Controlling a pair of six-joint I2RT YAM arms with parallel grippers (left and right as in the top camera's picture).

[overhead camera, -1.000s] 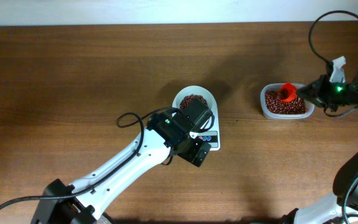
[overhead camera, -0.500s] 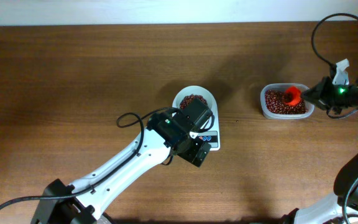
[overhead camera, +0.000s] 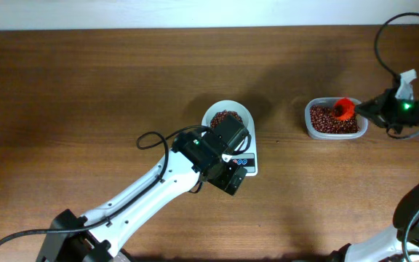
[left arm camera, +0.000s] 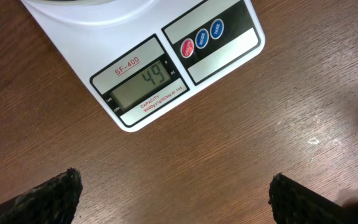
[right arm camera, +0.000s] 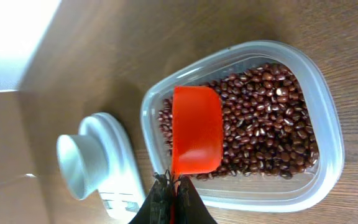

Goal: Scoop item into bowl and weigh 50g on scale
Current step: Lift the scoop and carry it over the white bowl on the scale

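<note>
The white bowl [overhead camera: 228,115] holds dark red-brown beans and stands on the white scale [left arm camera: 166,68]; the scale's display reads 49. My left gripper [left arm camera: 176,199] is open over bare table just in front of the scale, with nothing between its black fingers [left arm camera: 48,199]. In the overhead view the left wrist [overhead camera: 220,156] covers most of the scale. At the right, my right gripper [right arm camera: 171,185] is shut on the handle of a red scoop [right arm camera: 196,130]. The scoop hangs over the beans [right arm camera: 260,118] in the tub, with no beans visible on its red surface. The bowl [right arm camera: 79,165] also appears in the right wrist view.
A clear plastic tub [right arm camera: 328,124] full of beans sits at the right [overhead camera: 333,131]. A black cable [overhead camera: 151,138] loops beside the left arm. Another cable arcs above the right arm [overhead camera: 384,44]. The table's back edge meets a pale wall.
My right gripper has drawn a little to the right, carrying the red scoop from the tub's middle toward its right side. The left arm has not moved.
</note>
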